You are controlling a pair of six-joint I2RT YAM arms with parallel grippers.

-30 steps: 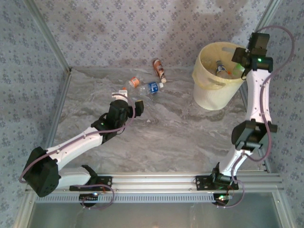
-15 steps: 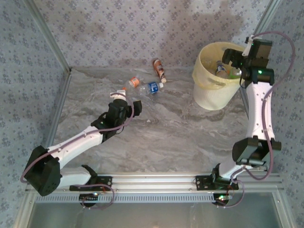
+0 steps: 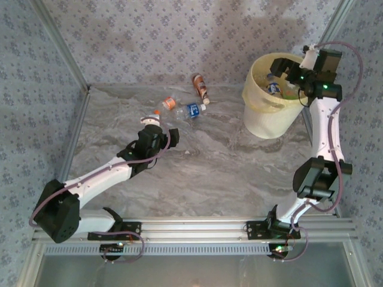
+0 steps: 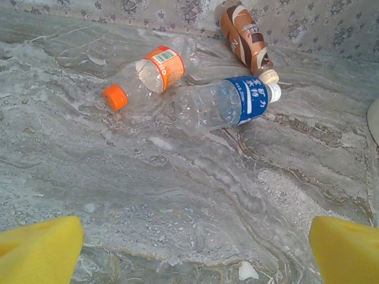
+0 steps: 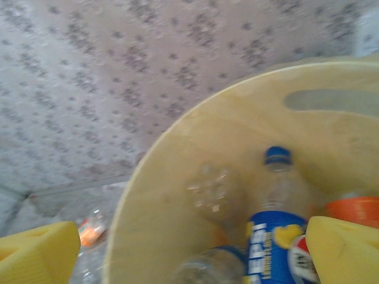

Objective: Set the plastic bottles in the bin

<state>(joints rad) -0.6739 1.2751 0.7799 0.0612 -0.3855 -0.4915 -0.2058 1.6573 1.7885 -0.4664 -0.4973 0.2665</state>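
Left tool (image 4: 194, 248) spread empty near blue-labelled bottle (image 4: 225, 103) with white Chinese characters, right tool (image 5: 190, 251) spread over bin (image 5: 177, 148)

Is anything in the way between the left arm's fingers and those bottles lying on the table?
Nothing visible does. Bare marbled table lies between the left fingers, spread open, and the blue-labelled bottle and orange-capped bottle beyond; just a tiny white scrap sits near the fingers.

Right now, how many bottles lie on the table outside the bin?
3: an orange-label bottle, a blue-label bottle beside it, and a brown-label bottle farther back. The left arm may hide others.
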